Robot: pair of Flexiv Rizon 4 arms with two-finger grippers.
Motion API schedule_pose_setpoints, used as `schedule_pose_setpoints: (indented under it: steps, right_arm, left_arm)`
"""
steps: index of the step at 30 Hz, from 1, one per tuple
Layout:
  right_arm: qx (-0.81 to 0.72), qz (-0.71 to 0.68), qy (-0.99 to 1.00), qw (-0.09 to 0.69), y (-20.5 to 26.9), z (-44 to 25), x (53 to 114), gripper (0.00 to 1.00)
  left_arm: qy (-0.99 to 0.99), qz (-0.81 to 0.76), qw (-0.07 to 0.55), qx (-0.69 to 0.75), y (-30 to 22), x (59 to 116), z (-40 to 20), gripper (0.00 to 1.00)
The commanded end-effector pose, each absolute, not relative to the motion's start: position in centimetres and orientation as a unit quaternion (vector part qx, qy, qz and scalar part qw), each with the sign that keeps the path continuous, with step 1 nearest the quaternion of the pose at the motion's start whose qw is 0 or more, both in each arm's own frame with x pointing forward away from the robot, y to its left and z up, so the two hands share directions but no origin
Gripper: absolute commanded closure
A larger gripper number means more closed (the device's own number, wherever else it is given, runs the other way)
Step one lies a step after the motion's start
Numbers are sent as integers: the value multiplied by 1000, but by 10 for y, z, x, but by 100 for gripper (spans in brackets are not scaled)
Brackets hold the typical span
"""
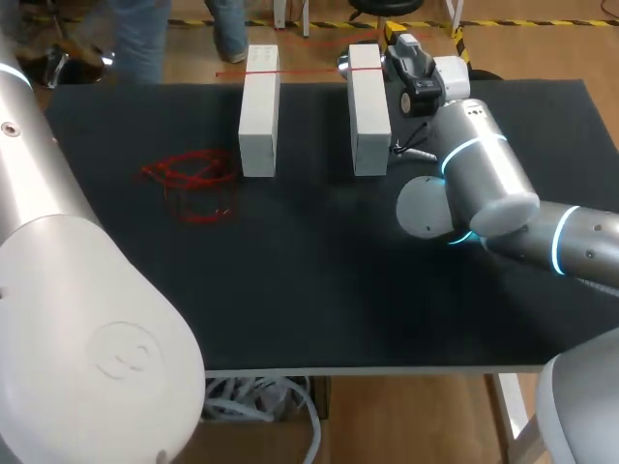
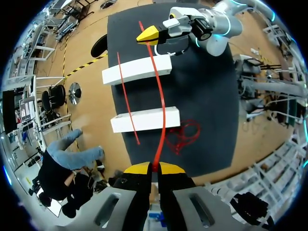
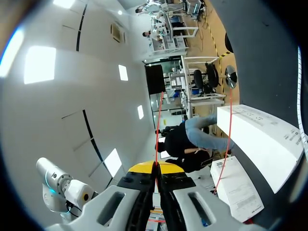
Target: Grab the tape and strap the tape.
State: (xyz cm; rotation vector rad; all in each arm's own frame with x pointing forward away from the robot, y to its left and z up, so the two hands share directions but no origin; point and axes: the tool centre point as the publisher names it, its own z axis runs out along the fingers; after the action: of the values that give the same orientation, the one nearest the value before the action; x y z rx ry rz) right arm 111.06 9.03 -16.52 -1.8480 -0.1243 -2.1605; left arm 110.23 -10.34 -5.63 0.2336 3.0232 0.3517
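Jaws clenched both sides: left gripper [image 2: 155, 166], right gripper [image 3: 156, 166] each pinch red tape [image 2: 161, 106] stretched across two white blocks [image 1: 259, 111]; tape tangle [image 1: 193, 176] alongside.

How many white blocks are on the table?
2. One white block stands beside the loose red tape; the other stands right of it, nearer the right arm. None looks hidden.

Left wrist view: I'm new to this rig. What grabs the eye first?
A red tape strand stretches from the left gripper across two white blocks to the right gripper, both shut on it. A loose red tangle lies on the black table beside one block.
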Motion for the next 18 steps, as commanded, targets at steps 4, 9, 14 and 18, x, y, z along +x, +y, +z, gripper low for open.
schedule_pose_setpoints:
  steps: [4,9,14,18]
  right_arm:
    - [-642,-750,-46,150,88,-165,1112,100]
    - [-642,-750,-46,150,88,-165,1112,100]
    - [-642,-750,-46,150,88,-165,1112,100]
    - [-645,-749,-48,143,88,-163,1115,100]
  left_arm:
    - [989,117,44,76,-104,1102,-55,100]
    - [989,117,44,76,-104,1102,-55,100]
    - [989,117,44,76,-104,1102,-55,100]
    - [989,117,44,76,-104,1102,-55,100]
